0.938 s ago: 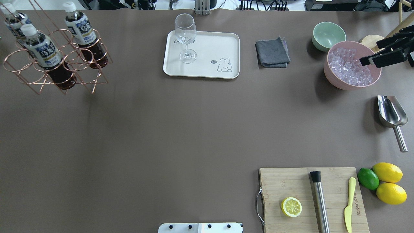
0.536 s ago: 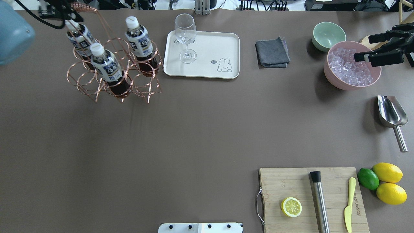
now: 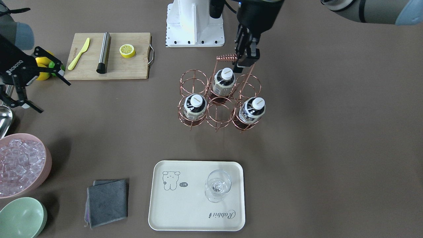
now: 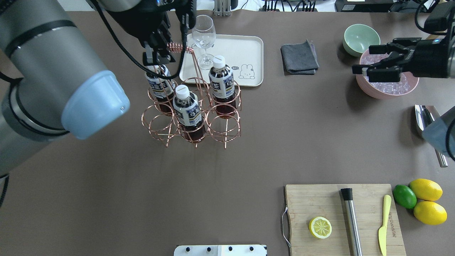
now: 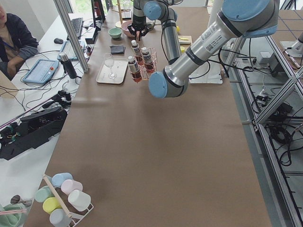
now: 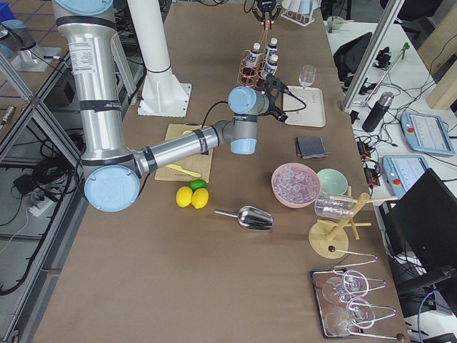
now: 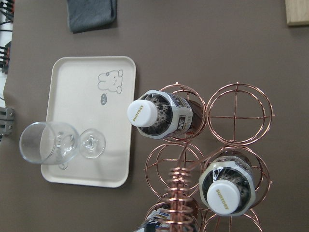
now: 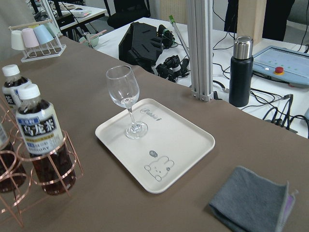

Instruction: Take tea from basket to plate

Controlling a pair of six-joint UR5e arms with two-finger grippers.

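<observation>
Three small clear plastic bottles of dark brown tea (image 3: 194,105), white-capped and pale-labelled, stand upright in a rose-gold wire basket (image 3: 207,110) of six rings, filling alternate rings. The cream rectangular plate (image 3: 185,208) lies flat nearby, apart from it.

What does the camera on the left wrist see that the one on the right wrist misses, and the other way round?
Left wrist only: the coiled wire handle and a corner of the cutting board. Right wrist only: a black flask and pastel cups. Both: the plate, the glass, the grey cloth and tea bottles in the basket.
</observation>
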